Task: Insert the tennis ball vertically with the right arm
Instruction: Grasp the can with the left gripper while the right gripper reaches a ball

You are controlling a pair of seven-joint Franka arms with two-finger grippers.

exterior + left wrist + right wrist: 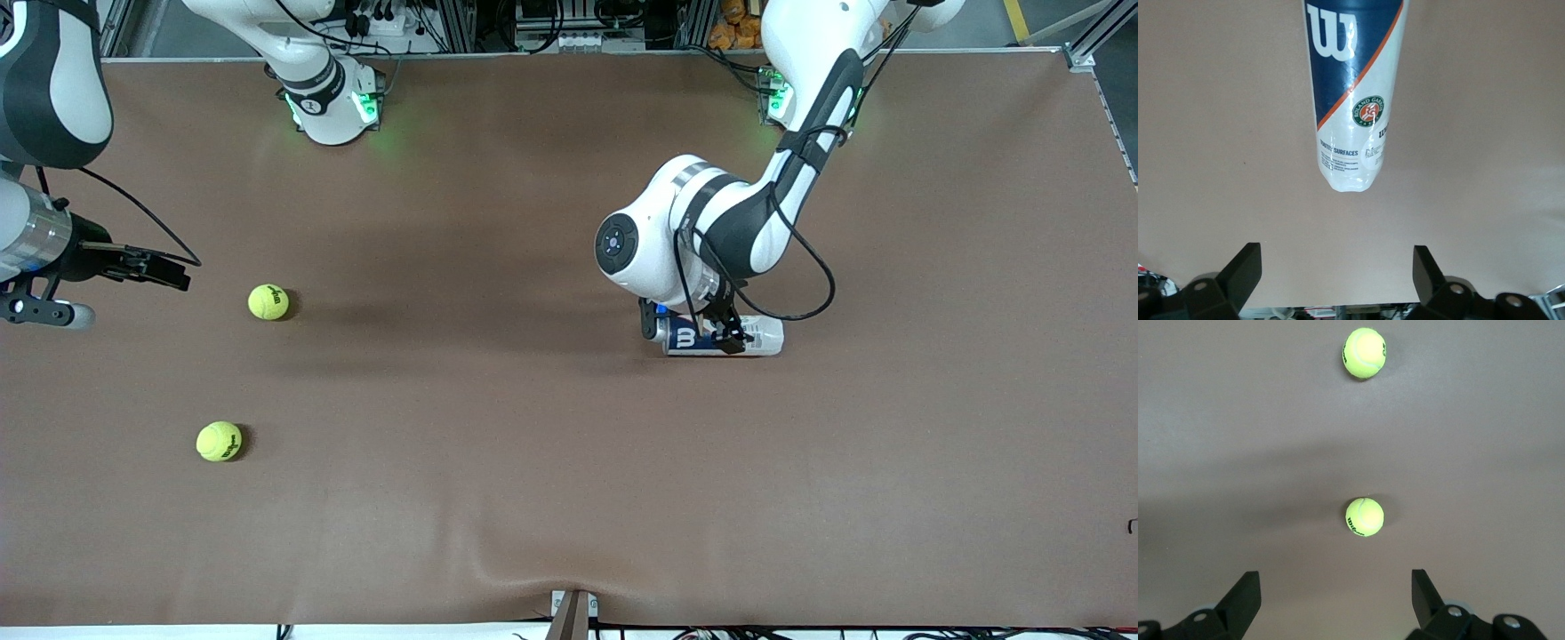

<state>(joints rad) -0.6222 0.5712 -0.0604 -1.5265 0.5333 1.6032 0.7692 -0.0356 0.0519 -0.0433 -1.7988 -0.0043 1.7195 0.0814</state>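
Two yellow tennis balls lie on the brown table toward the right arm's end: one (pixel 268 301) farther from the front camera, the other (pixel 219 441) nearer to it. My right gripper (pixel 178 274) hangs open and empty beside the farther ball. The right wrist view shows both balls (pixel 1364 517) (pixel 1364 352) ahead of the right gripper (pixel 1336 587), neither between its fingers. A blue-and-white ball can (pixel 756 336) lies on its side mid-table. My left gripper (pixel 722 336) is open over the can. In the left wrist view the can (pixel 1351 100) lies ahead of the left gripper (pixel 1337 270), untouched.
The brown table cover (pixel 498 462) has a small wrinkle near its front edge. The right arm's base (pixel 333 107) and the left arm's base (pixel 778 93) stand along the back edge. A cable (pixel 822 293) loops from the left arm's wrist beside the can.
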